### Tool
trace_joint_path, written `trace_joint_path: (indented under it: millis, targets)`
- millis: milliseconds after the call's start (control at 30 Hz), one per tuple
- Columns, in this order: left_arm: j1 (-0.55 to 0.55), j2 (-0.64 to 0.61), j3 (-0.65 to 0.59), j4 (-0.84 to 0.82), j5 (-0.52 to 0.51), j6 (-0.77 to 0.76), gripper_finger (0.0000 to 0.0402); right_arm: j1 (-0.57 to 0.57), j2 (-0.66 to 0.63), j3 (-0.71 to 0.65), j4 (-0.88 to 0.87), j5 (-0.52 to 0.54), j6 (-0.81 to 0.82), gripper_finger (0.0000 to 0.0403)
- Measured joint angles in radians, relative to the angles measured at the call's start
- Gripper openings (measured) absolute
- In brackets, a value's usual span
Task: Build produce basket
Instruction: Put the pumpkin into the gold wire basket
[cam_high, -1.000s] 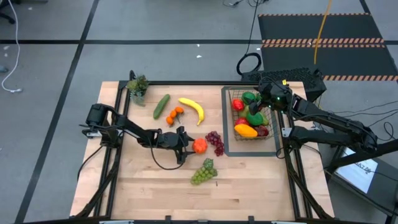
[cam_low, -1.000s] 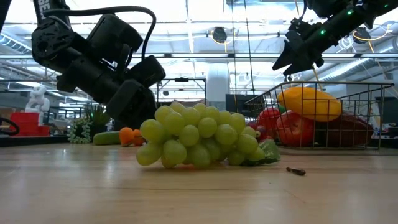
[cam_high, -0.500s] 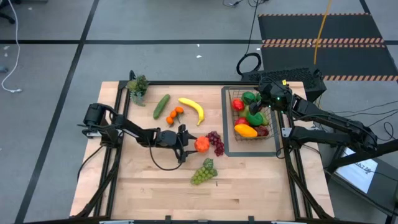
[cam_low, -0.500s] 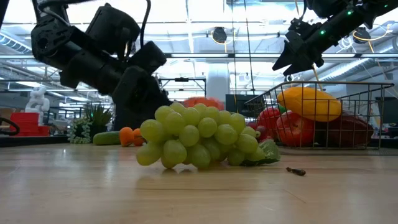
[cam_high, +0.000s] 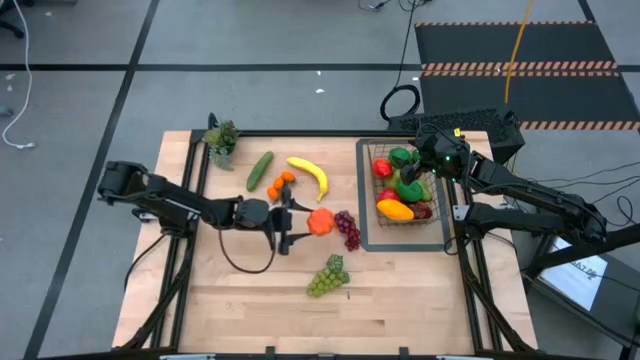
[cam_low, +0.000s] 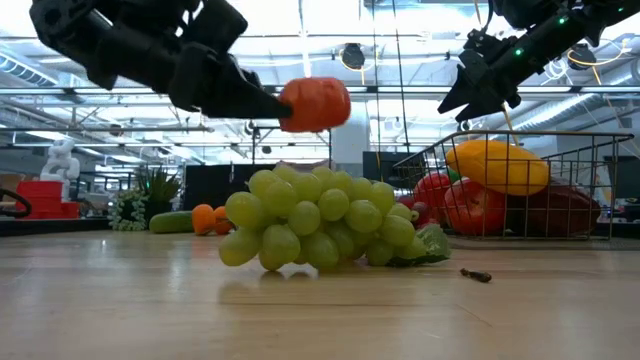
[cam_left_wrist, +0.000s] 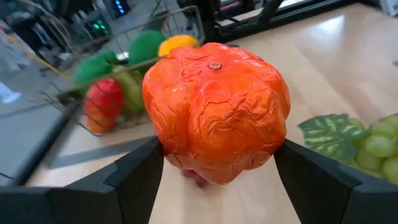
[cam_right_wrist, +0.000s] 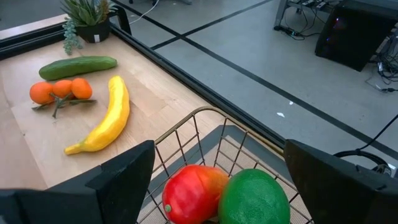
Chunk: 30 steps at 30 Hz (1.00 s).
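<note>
Pepper (cam_left_wrist: 216, 112), orange, pinched between left gripper (cam_high: 292, 222) fingers (cam_left_wrist: 134, 180), held in air above table (cam_high: 240, 310), above green grapes (cam_low: 320, 220) level in low view. Purple grapes (cam_high: 347, 229) lie just beside it toward basket (cam_high: 372, 196). Green grapes nearer front edge. Banana (cam_high: 310, 176), oranges (cam_high: 281, 183), cucumber (cam_high: 260, 170) lie behind left gripper; potted plant (cam_high: 221, 141) at far left corner. Right gripper (cam_high: 425, 158) hovers over basket's far end, fingers (cam_right_wrist: 118, 174) spread, holding nothing. Basket sits on flat tray (cam_high: 363, 228), holding mango (cam_high: 394, 210), red and green fruit.
</note>
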Motion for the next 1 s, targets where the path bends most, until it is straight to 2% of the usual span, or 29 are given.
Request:
trace_joint_path:
  millis: [233,800,1000]
  targets:
    - [0.0,-0.077,0.0,-0.07,-0.046,0.155,0.0294,0.0,0.0,0.0,0.0,0.0,0.0,0.0352]
    - [0.0,-0.077,0.0,-0.055,-0.116,0.615,0.0294,0.0,0.0,0.0,0.0,0.0,0.0,0.0352]
    - [0.0,-0.077,0.0,-0.055,-0.124,0.729,0.0294,0.0,0.0,0.0,0.001,0.0,0.0,0.0352]
